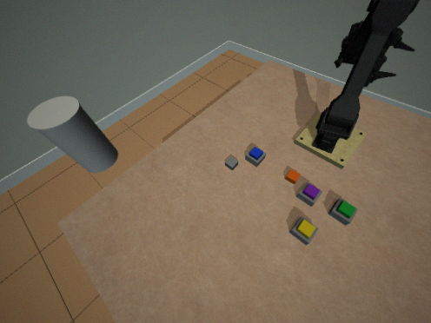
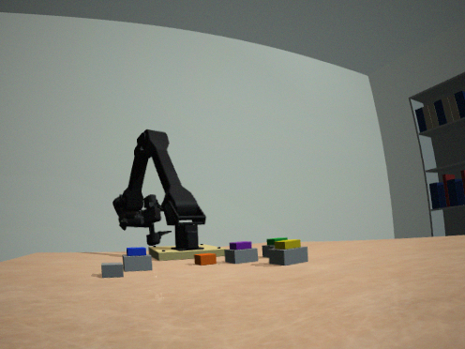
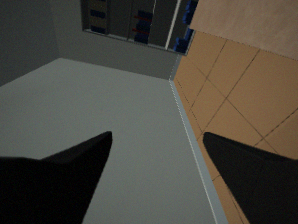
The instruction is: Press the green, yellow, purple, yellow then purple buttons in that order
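The green button (image 1: 347, 209) (image 2: 277, 241), the yellow button (image 1: 307, 228) (image 2: 287, 244) and the purple button (image 1: 311, 191) (image 2: 240, 245) stand on grey bases, each cap raised. In the top view, purple is left of green and yellow is nearest the camera. My gripper (image 1: 403, 62) (image 3: 158, 136) is open, with nothing between its fingers. It hangs in the air beyond the base plate, away from all the buttons. The wrist view shows only wall, floor, shelf and a table corner, no buttons.
A blue button (image 1: 256, 153) (image 2: 136, 251) stands beside a small grey block (image 1: 231, 162) (image 2: 112, 270). An orange block (image 1: 293, 176) (image 2: 205, 259) lies close to the purple button. The arm's base plate (image 1: 351, 153) is behind the buttons. A grey cylinder (image 1: 80, 136) appears at the left.
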Robot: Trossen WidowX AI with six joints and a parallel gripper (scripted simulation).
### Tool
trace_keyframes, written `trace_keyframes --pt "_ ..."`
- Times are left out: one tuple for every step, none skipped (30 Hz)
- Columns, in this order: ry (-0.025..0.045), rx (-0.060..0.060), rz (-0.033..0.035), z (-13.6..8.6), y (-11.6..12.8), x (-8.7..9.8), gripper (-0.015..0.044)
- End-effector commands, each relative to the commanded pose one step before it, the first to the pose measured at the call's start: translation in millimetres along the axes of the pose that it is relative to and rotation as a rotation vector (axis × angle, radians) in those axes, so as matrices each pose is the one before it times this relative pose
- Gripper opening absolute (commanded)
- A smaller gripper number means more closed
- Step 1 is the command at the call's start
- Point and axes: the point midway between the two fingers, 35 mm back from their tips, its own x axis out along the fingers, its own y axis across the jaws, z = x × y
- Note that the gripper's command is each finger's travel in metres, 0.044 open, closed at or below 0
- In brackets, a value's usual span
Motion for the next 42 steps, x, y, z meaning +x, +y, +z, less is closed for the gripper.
trace_keyframes --pt "0.01095 -0.0025 -0.00349 -1.04 0.02 -2.19 0.0400" --pt "0.03291 -0.0078 -0.01032 -3.10 0.02 -6.61 0.0400" --pt "0.05560 -0.0181 -0.01333 -6.01 0.15 -12.74 0.0400" --pt "0.06697 -0.0320 -0.00791 -8.93 0.47 -18.41 0.0400" --pt "0.06371 -0.0376 -0.00154 -9.80 0.68 -19.51 0.0400" --pt "0.06325 -0.0385 0.00022 -10.00 0.68 -19.50 0.0400" --pt "0.05156 -0.0322 0.00134 -8.42 0.58 -15.89 0.0400" --pt "0.05227 -0.0333 0.00243 -8.70 0.59 -16.16 0.0400" --pt "0.05876 -0.0384 0.00402 -9.94 0.65 -18.26 0.0400" --pt "0.06097 -0.0409 0.00561 -10.55 0.69 -19.04 0.0400" --pt "0.06123 -0.0422 0.00711 -10.86 0.71 -19.21 0.0400" --pt "0.06065 -0.0430 0.00851 -11.05 0.73 -19.12 0.0400" --pt "0.06004 -0.0438 0.00987 -11.25 0.76 -19.02 0.0400" --pt "0.05938 -0.0446 0.01119 -11.44 0.80 -18.92 0.0400" --pt "0.05868 -0.0454 0.01247 -11.63 0.85 -18.80 0.0400" --pt "0.05794 -0.0462 0.01370 -11.82 0.90 -18.68 0.0400" --pt "0.05606 -0.0461 0.01458 -11.78 0.95 -18.18 0.0400" --pt "0.05556 -0.0471 0.01576 -12.01 1.01 -18.14 0.0400" --pt "0.05490 -0.0481 0.01687 -12.23 1.08 -18.05 0.0400" --pt "0.05406 -0.0488 0.01789 -12.41 1.16 -17.90 0.0400" --pt "0.05350 -0.0499 0.01897 -12.65 1.25 -17.84 0.0400" --pt "0.05290 -0.0510 0.02002 -12.90 1.34 -17.78 0.0400" --pt "0.05196 -0.0518 0.02091 -13.07 1.44 -17.60 0.0400" --pt "0.05085 -0.0524 0.02168 -13.20 1.54 -17.36 0.0400" --pt "0.04978 -0.0531 0.02242 -13.34 1.65 -17.13 0.0400" --pt "0.04904 -0.0541 0.02326 -13.56 1.77 -17.02 0.0400" --pt "0.04803 -0.0548 0.02393 -13.72 1.89 -16.81 0.0400" --pt "0.04701 -0.0556 0.02456 -13.87 2.01 -16.59 0.0400" --pt "0.04599 -0.0563 0.02512 -14.01 2.15 -16.37 0.0400" --pt "0.04496 -0.0571 0.02564 -14.15 2.28 -16.13 0.0400" --pt "0.04393 -0.0578 0.02610 -14.28 2.42 -15.90 0.0400" --pt "0.04289 -0.0585 0.02651 -14.41 2.57 -15.65 0.0400" --pt "0.04186 -0.0592 0.02686 -14.53 2.72 -15.40 0.0400" --pt "0.04083 -0.0599 0.02716 -14.64 2.87 -15.14 0.0400" --pt "0.03981 -0.0606 0.02741 -14.75 3.03 -14.88 0.0400" --pt "0.03880 -0.0612 0.02761 -14.84 3.19 -14.61 0.0400" --pt "0.03780 -0.0619 0.02776 -14.93 3.35 -14.34 0.0400" --pt "0.03681 -0.0625 0.02786 -15.02 3.52 -14.06 0.0400" --pt "0.03583 -0.0631 0.02791 -15.09 3.69 -13.77 0.0400" --pt "0.03487 -0.0637 0.02791 -15.16 3.86 -13.48 0.0400" --pt "0.03393 -0.0643 0.02787 -15.21 4.03 -13.19 0.0400" --pt "0.03302 -0.0649 0.02778 -15.26 4.20 -12.89 0.0400"
